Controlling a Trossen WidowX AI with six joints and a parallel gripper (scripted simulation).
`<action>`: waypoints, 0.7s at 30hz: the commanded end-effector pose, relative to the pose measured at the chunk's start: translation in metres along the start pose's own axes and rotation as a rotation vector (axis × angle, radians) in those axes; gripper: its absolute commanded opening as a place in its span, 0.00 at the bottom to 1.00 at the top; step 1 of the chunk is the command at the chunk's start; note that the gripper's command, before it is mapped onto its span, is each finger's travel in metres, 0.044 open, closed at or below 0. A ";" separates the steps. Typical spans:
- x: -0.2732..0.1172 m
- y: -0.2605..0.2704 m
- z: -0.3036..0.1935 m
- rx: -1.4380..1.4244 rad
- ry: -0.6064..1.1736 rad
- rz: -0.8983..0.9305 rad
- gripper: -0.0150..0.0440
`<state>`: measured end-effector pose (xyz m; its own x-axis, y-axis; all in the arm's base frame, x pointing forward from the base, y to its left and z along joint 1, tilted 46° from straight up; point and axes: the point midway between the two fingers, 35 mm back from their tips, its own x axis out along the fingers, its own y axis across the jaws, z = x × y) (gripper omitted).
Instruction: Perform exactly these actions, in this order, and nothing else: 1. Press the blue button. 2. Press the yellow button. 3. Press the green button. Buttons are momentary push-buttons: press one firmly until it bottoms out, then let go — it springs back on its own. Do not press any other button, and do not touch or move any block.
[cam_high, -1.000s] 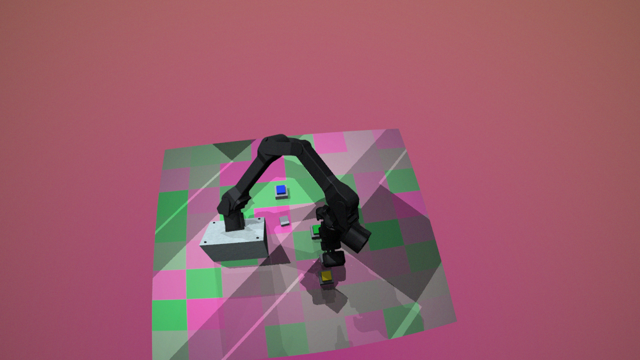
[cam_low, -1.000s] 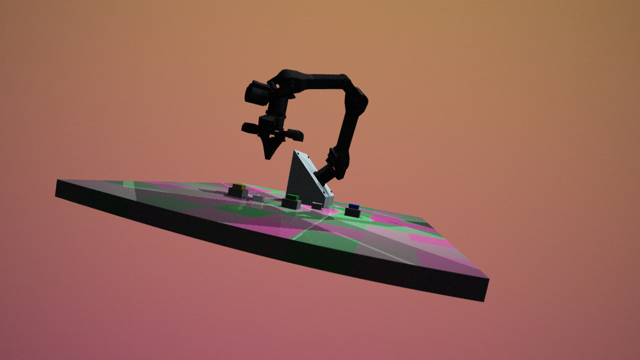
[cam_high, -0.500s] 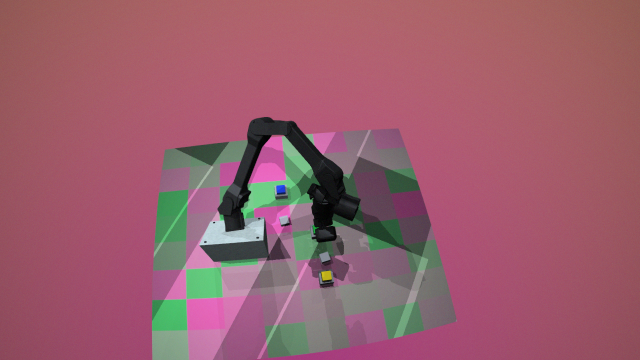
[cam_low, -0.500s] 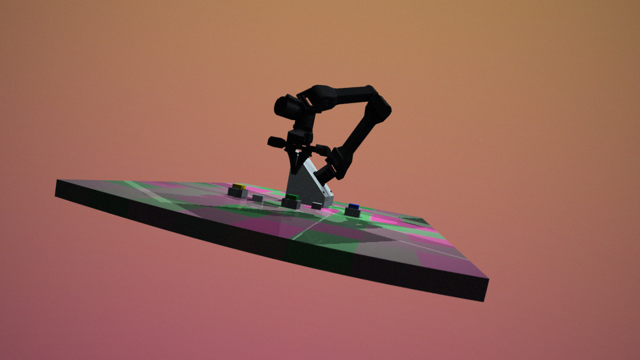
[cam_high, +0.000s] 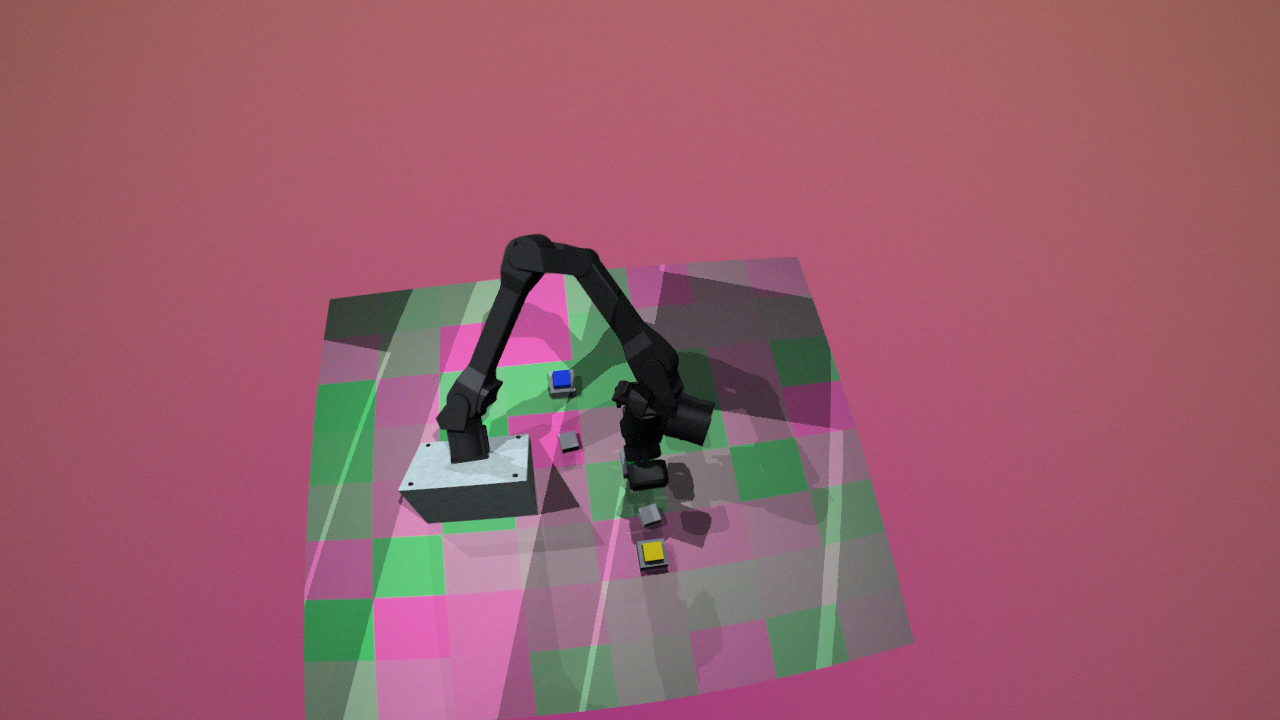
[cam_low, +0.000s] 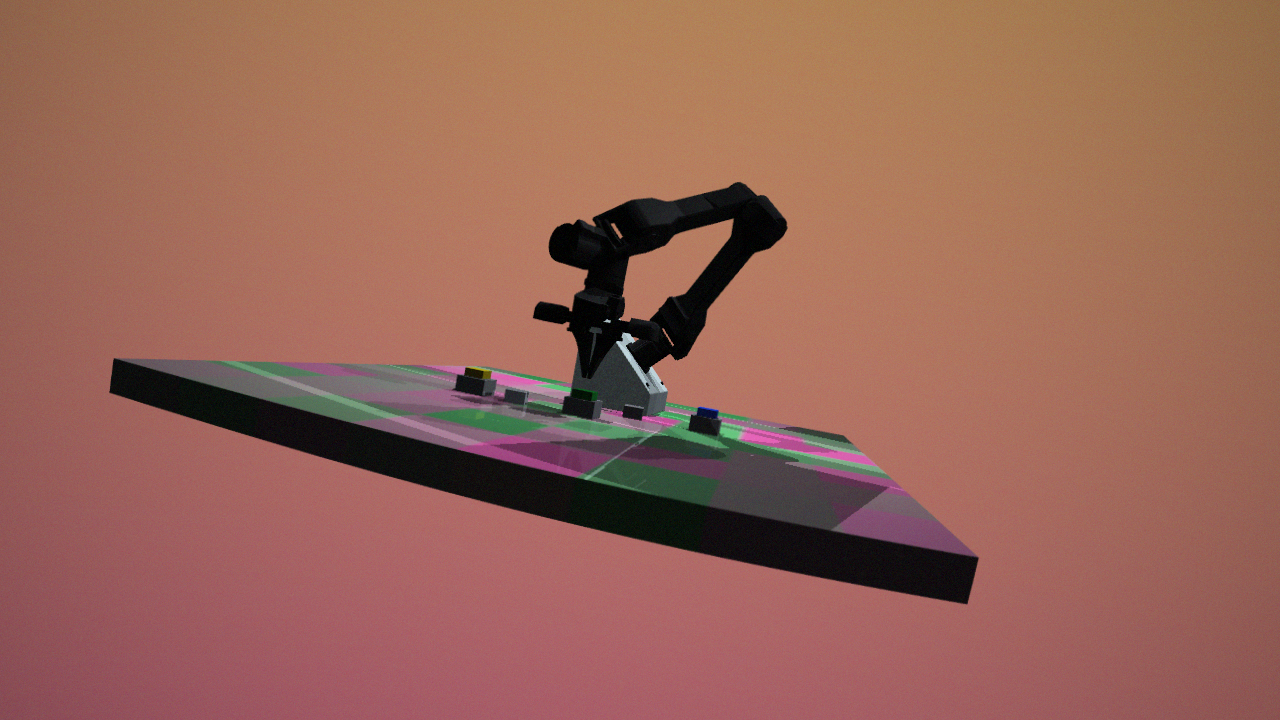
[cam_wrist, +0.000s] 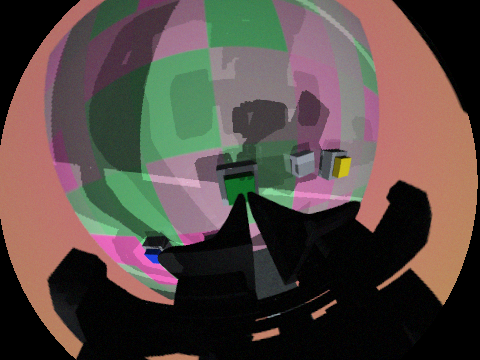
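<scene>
The green button (cam_low: 584, 394) (cam_wrist: 238, 187) sits on a grey base and stands raised. My gripper (cam_low: 588, 376) (cam_wrist: 245, 197) is shut and empty, pointing down with its tips just above the green cap, with a small gap in the exterior view. In the top view the arm hides the green cap and the fingertips. The blue button (cam_high: 561, 378) (cam_low: 708, 412) (cam_wrist: 153, 256) stands raised on its base, untouched. The yellow button (cam_high: 652, 550) (cam_low: 477, 372) (cam_wrist: 342, 167) also stands raised on its base, with nothing on it.
A light grey block (cam_high: 650, 514) (cam_low: 516, 396) (cam_wrist: 302, 164) sits between the yellow and green buttons. Another grey block (cam_high: 570, 441) (cam_low: 632, 411) lies between the green button and the arm's pale base (cam_high: 465, 501) (cam_low: 617, 386).
</scene>
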<state>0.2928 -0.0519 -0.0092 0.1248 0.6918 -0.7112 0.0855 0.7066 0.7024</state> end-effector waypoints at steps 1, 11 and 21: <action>0.010 0.000 -0.003 0.010 0.007 0.009 0.29; 0.025 0.001 -0.003 0.009 0.007 0.010 0.29; 0.026 0.001 -0.003 0.009 0.007 0.011 0.29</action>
<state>0.2953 -0.0351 -0.0252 0.1252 0.6941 -0.7089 0.0842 0.7045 0.7047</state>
